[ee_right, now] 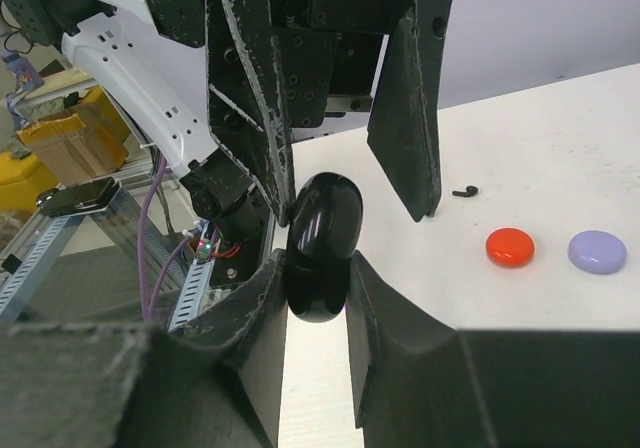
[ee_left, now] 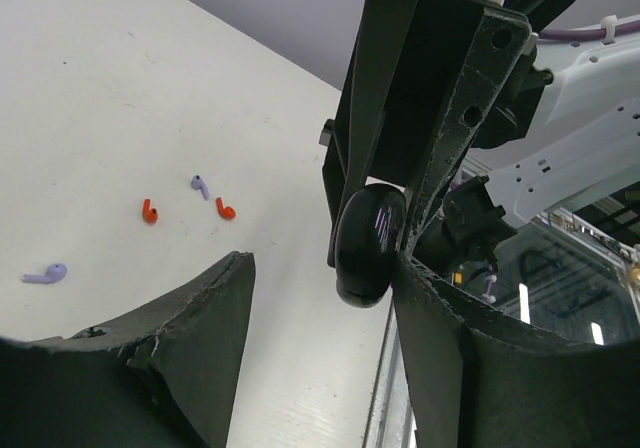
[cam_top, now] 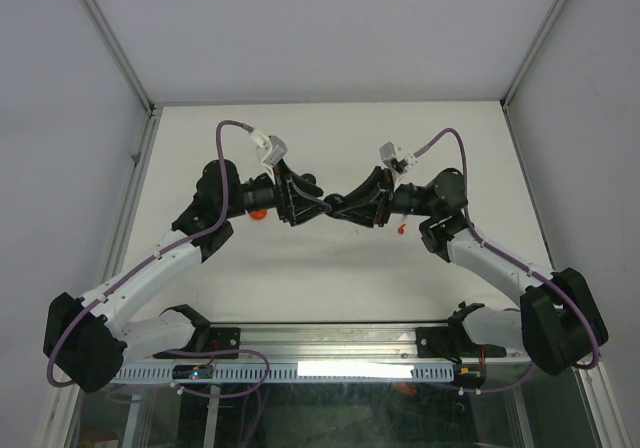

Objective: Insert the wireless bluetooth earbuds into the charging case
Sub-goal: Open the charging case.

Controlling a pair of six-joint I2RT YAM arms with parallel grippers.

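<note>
Claws of both arms meet over the white table [cam_top: 330, 278]. The right claw [ee_right: 318, 268] is clenched on the black case [ee_right: 322, 243], which stands on its edge between the two fingers. The left claw [ee_left: 320, 268] is released: one finger touches the black case and the other finger is apart from it, with a gap between.

In the left wrist view, two red earbuds [ee_left: 149, 211] [ee_left: 226, 208] and two lilac earbuds [ee_left: 201, 186] [ee_left: 45, 274] lie on the table, well to the left of the black case. In the right wrist view, a black earbud [ee_right: 465, 192] lies on the table to the right of the black case. A red case [ee_right: 510, 247] and a lilac case [ee_right: 597, 252] lie flat side by side, further right of the black case.
</note>
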